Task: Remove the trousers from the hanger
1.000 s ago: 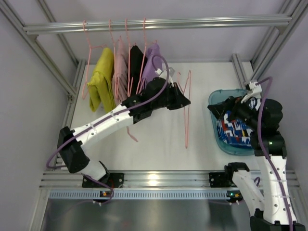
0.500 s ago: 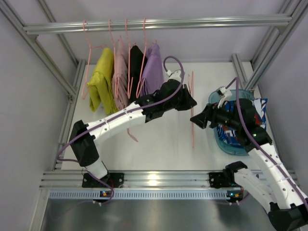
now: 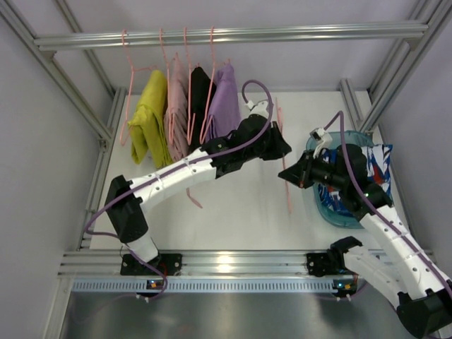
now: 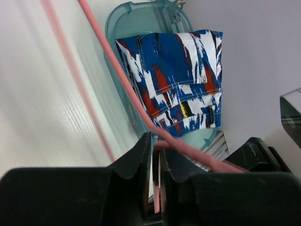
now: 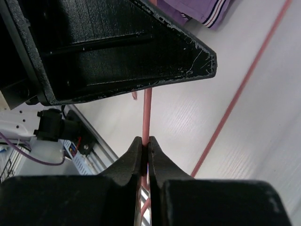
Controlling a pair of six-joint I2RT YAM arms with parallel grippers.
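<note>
Trousers [image 4: 178,80] in basket [image 4: 141,19]; left gripper [image 4: 155,147], right gripper [image 5: 145,142] both clamped on hanger [image 4: 116,61].

We see both arms built alike: the left arm [image 3: 169,173] and the right arm [image 3: 390,229] have white link shells, black joints and black bases. A purple cable [image 3: 247,88] runs along each (with a white connector at the wrist). The left gripper [image 4: 155,143] and right gripper [image 5: 145,142] have matte black, wedge-shaped fingers [image 5: 133,157], lightly scuffed.

A robotics lab cell: aluminium-profile frame [image 3: 233,33] (plain walls around) enclosing a white table [image 3: 233,212].
</note>
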